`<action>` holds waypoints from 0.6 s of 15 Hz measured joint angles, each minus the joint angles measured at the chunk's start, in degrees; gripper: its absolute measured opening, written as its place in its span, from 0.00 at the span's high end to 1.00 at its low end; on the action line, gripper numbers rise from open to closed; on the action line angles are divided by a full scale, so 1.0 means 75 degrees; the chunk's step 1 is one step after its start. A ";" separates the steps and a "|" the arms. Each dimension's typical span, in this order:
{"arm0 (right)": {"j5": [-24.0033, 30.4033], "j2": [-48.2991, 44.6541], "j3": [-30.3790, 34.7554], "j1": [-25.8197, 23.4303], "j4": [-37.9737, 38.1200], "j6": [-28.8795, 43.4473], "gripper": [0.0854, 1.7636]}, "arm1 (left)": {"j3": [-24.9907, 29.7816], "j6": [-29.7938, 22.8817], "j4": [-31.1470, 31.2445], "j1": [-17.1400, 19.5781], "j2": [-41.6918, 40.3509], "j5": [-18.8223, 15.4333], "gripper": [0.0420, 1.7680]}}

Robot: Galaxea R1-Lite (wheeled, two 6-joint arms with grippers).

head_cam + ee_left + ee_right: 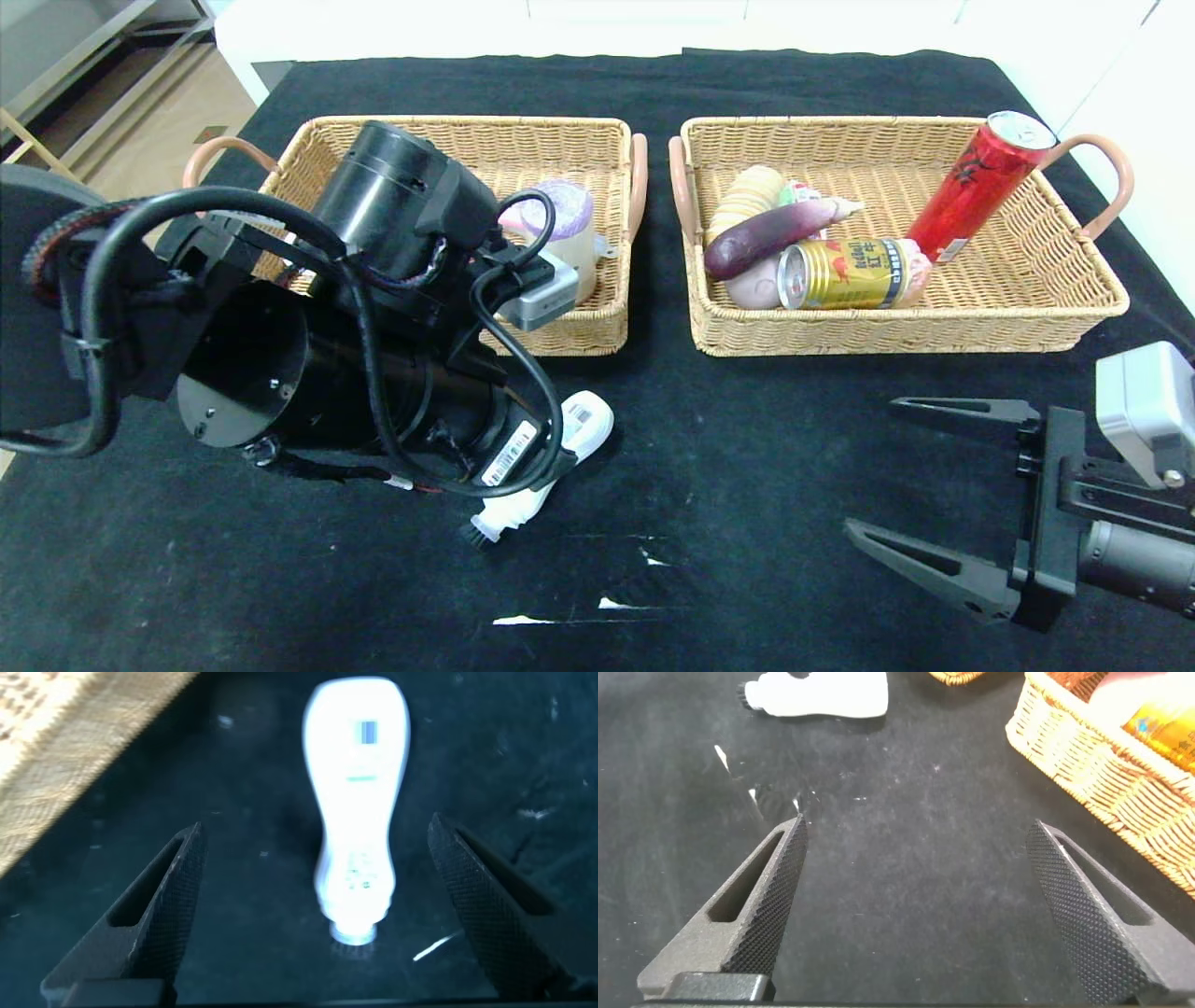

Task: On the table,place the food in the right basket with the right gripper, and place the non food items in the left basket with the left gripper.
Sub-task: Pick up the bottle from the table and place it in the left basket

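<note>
- On the table (747,485), black cloth with a few white flecks, the white brush (560,457) lies flat in front of the left basket (560,336), partly hidden under the left arm in the head view.
- Left gripper (313,915): spread wide, holding nothing. Left wrist view shows the brush (357,812) between the two fingers (163,905), touching neither, bristle end toward the camera.
- Left basket holds the beige roll with purple top (565,229), upright near its right wall, partly covered by the arm's grey box.
- Right basket (934,331) holds all the food:
  - red can (980,187) leans tilted against the far right corner, top over the rim.
  - gold can (845,273) lies on its side by the near wall.
  - eggplant (766,238) lies across the left part, resting on the potato (754,285).
  - green stick pack (798,193) is mostly hidden behind the eggplant.
- Right gripper (920,485): released and empty, low over bare cloth in front of the right basket, well apart from the brush.
- Right wrist view: fingers (766,905) wide, cloth between them, brush (822,693) and the basket's wall (1083,756) farther off.
</note>
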 joint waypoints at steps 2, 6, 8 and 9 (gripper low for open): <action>0.0015 -0.0106 0.0046 0.0046 0.0018 -0.0008 0.03 | 0.0059 -0.0007 -0.0003 -0.0128 0.0096 -0.0003 0.04; 0.0015 -0.0205 0.0078 0.0078 0.0023 -0.0015 0.03 | 0.0094 -0.0237 -0.0060 -0.0216 0.0364 0.0007 0.03; 0.0016 -0.0221 0.0081 0.0085 0.0029 -0.0011 0.03 | 0.0081 -0.0294 -0.0085 -0.0206 0.0501 0.0036 0.03; 0.0015 -0.0221 0.0081 0.0085 0.0026 -0.0015 0.03 | 0.0076 -0.0297 -0.0093 -0.0202 0.0566 0.0052 0.03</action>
